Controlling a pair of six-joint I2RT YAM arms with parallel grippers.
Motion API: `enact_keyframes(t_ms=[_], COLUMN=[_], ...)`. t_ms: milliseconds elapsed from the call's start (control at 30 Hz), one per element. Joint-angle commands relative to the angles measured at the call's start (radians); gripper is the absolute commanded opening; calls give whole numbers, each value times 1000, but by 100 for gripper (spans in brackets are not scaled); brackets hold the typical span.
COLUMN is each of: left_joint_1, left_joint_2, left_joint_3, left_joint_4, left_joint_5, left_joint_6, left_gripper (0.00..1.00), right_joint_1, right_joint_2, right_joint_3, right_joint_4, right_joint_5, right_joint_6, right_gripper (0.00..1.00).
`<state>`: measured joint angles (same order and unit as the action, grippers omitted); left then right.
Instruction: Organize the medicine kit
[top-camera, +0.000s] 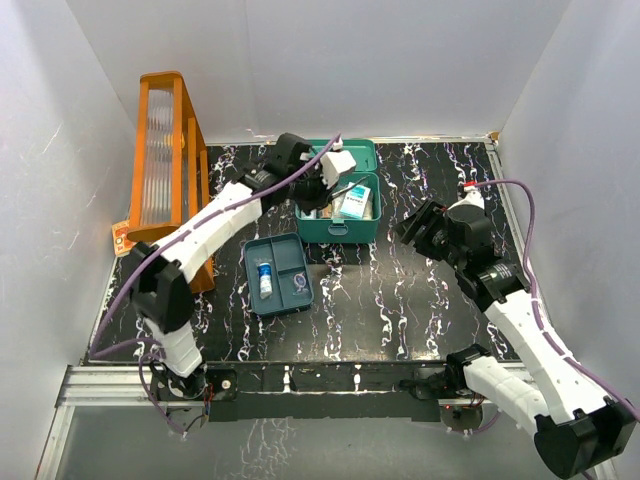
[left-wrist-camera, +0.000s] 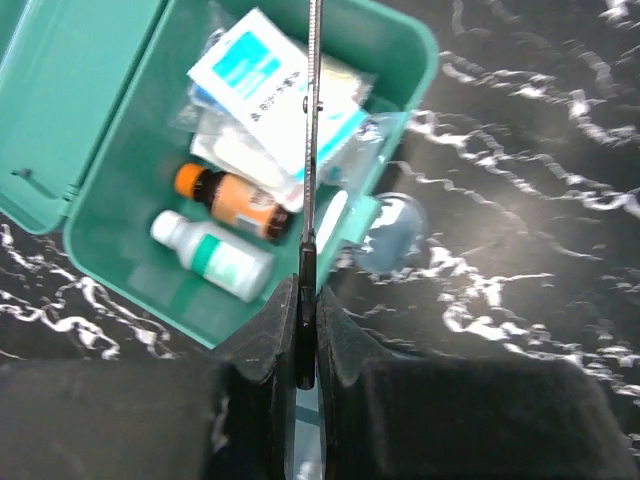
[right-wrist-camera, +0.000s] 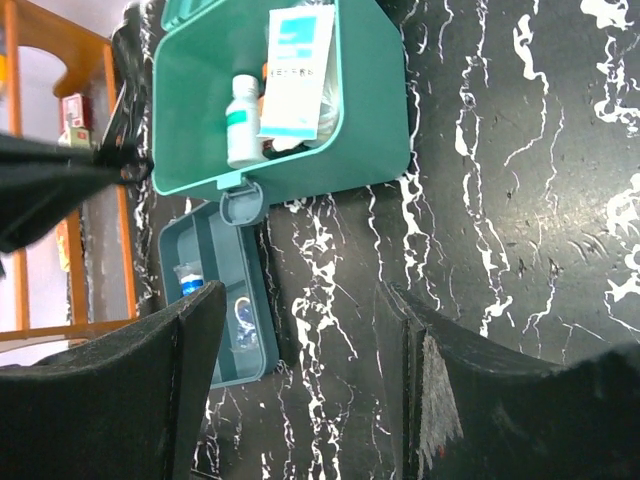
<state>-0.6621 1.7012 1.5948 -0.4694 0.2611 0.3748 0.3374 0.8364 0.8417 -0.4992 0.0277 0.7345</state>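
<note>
medicine kit (top-camera: 340, 232) open; left hand (left-wrist-camera: 308, 296) tight on metal tool (left-wrist-camera: 312, 120) over its rim; right hand (right-wrist-camera: 302, 300) spread, apart

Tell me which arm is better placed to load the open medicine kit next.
Probably left: the left gripper holds a thin metal tool over the medicine kit; the right gripper is open, empty and apart.

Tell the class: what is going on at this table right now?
The left gripper is shut on a thin metal tool, holding it above the open teal-green plastic medicine kit. The kit holds a white bottle, an orange-capped brown bottle and a white-and-blue carton. The right gripper hangs open and empty over the black marbled table beside it.
</note>
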Motion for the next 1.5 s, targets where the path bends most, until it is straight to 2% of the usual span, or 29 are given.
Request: enact_keyframes(t_ms=[0,133,333,600,900,1067,1467], left_joint_1=[34,45,58,59,62,62,63], left_joint_2=[155,304,347,386,412,455,590], left_joint_3=[205,338,401,452,462,519,662], left_joint_4=[-226,-340,-409,-455,-474,-530,-671], left_joint_5=[32,-44,65,1,39,71,81], left_joint_6=[278,379,494,644,708,741,676], left_gripper=[0,0,0,0,0,0,2], right_joint_1=[-2,-2,-2,-2,-2,-2,-2], right_joint_2=[15,46,106,138,170,190,209], right_joint_3=[72,104,138,163,175,193,200], right_joint_4=[5,-18,-39,-53,-55,-64,-61], right_joint_5=[37,37,13,-26,-60,-87,-122], right_joint_6=[2,8,-20,-45,-45,-50,-42], right_gripper=[59,59,59,58,58,58,58])
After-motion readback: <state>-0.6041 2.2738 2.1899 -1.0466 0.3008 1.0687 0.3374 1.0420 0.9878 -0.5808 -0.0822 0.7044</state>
